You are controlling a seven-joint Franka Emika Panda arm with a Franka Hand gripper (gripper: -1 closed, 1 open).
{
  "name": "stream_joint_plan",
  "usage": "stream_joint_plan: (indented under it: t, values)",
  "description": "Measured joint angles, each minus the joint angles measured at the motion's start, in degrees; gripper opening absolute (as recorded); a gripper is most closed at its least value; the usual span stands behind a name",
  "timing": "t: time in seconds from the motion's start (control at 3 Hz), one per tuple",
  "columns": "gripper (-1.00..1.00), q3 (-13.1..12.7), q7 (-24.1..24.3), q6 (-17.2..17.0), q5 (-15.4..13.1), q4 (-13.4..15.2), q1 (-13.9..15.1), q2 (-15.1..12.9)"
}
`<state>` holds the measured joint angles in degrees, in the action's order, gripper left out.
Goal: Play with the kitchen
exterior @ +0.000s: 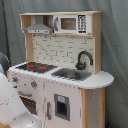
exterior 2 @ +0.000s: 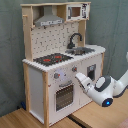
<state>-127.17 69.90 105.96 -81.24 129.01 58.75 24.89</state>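
Observation:
The kitchen (exterior: 70,87) is a tall toy of pale wood and white panels, with a black-red hob (exterior: 36,66), a black faucet (exterior: 84,59) over the sink (exterior: 72,75) and a grey hood (exterior: 39,27). In the second exterior view the kitchen (exterior 2: 37,87) stands on the left. My gripper (exterior 2: 80,77) reaches in from the second exterior view's right. Its tip is at the white front panel, just right of the knobs (exterior 2: 57,76) and above the oven door (exterior 2: 64,96). In the first exterior view only my white arm (exterior: 12,105) shows at the lower left, covering part of the oven front.
A toy microwave (exterior 2: 75,11) sits on the top shelf beside the hood. The kitchen stands on a wooden surface (exterior 2: 30,120) in front of a grey-green curtain (exterior 2: 115,30). A dark dispenser panel (exterior: 62,106) is set in the cabinet door under the sink.

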Motion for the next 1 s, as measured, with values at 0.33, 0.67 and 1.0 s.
stream_joint_plan:
  t: [0.33, 0.67, 1.0]
  values:
    - [1.00, 0.0, -4.5, -2.0, -2.1, 0.5, 0.0, -1.9]
    - [1.00, 0.0, -9.0, -3.8, -4.6, 1.3, 0.0, -4.1]
    - [1.00, 0.0, -14.1, -5.6, -7.6, 1.8, -0.3, -6.4]
